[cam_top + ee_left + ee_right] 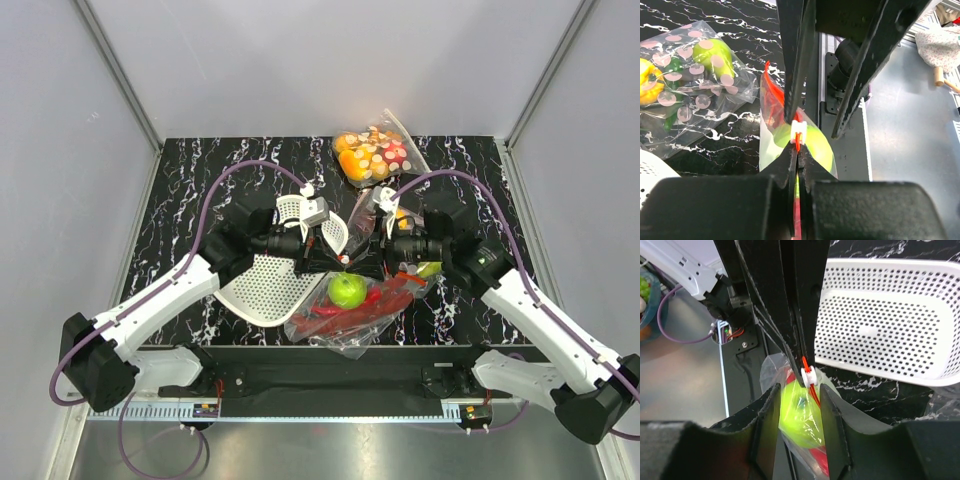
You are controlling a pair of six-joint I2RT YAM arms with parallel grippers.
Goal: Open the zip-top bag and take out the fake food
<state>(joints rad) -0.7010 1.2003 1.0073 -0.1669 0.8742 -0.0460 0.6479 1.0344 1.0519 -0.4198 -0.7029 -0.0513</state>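
Note:
The zip-top bag (345,318) lies at the table's near edge, and its mouth is lifted between the two grippers. Through its plastic show the green apple (347,290), the red lobster (385,300) and the chili pepper. My left gripper (796,150) is shut on the orange-red zip strip (798,144), just behind the white slider (798,131). My right gripper (799,400) is open, its fingers (769,407) on either side of the bag's top over the apple (799,410). The slider (809,374) sits just past its tips. In the top view the grippers meet (325,255) (366,258).
A white perforated basket (262,288) lies left of the bag and shows in the right wrist view (880,325). One polka-dotted bag of fruit (375,155) sits at the back. Another polka-dotted bag (685,75) lies by the right arm. The table's front rail (320,385) is close below.

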